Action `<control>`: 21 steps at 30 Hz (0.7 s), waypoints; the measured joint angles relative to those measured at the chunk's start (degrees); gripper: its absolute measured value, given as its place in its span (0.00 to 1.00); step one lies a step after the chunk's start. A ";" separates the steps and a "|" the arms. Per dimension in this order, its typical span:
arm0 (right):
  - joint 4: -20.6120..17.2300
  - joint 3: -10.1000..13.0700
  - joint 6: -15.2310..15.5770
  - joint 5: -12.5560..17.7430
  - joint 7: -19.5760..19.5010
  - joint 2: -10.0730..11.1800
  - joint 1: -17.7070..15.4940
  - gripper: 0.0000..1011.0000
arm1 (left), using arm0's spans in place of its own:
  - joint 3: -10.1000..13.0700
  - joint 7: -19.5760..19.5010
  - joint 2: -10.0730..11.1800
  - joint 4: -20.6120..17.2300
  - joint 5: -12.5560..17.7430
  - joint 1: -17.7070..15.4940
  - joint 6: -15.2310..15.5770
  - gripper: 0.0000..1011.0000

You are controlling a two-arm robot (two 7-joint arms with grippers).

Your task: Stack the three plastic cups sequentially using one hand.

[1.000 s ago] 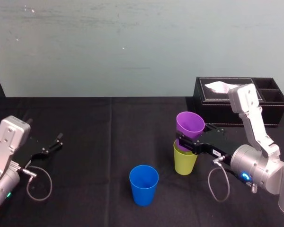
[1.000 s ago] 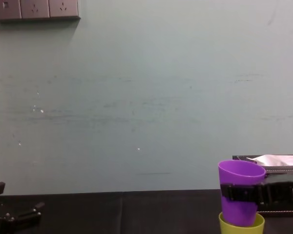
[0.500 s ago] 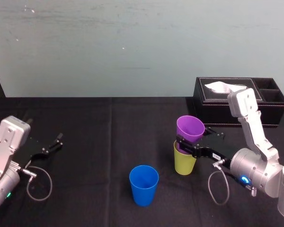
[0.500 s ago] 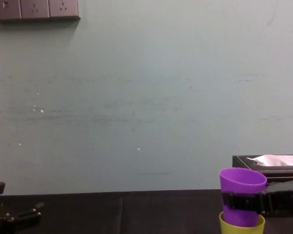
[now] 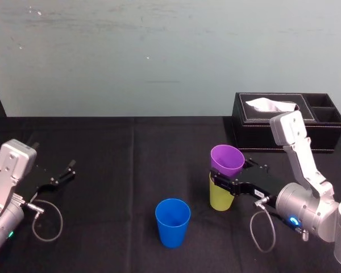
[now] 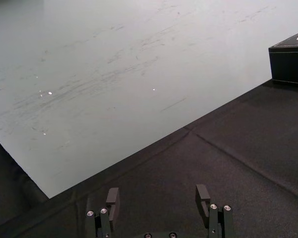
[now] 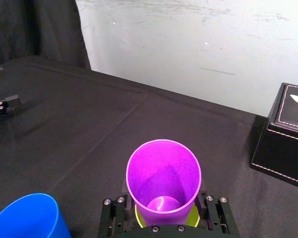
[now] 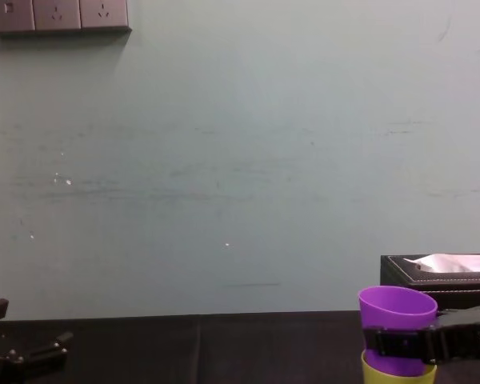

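Smooth, round, tapered purple cup (image 5: 227,159) sunk partway into the upright lime-green cup (image 5: 220,196) right of middle on the black-clothed bench (image 5: 113,153), clamped round its wall by the right pincer (image 5: 223,177). Blue cup (image 5: 172,222) of like shape upright and empty near them, leftward and closer in. Left pincer (image 6: 158,197) parked at far left with fingers spread; black leather tissue box (image 5: 261,128) behind the stack.

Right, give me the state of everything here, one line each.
Lime-green tapered plastic cup: upright, bottom of the stack.
Purple tapered plastic cup: upright, partly nested in the lime-green one.
Blue tapered plastic cup: upright, empty, standing apart.
Right claw: shut on the purple cup.
Left claw: open, empty, parked at left.
Black leather tissue box: tissue poking out.
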 joint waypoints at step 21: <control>0.05 0.03 0.02 0.01 -0.08 0.01 0.06 0.94 | 0.00 0.00 0.00 0.00 0.00 0.00 0.00 0.99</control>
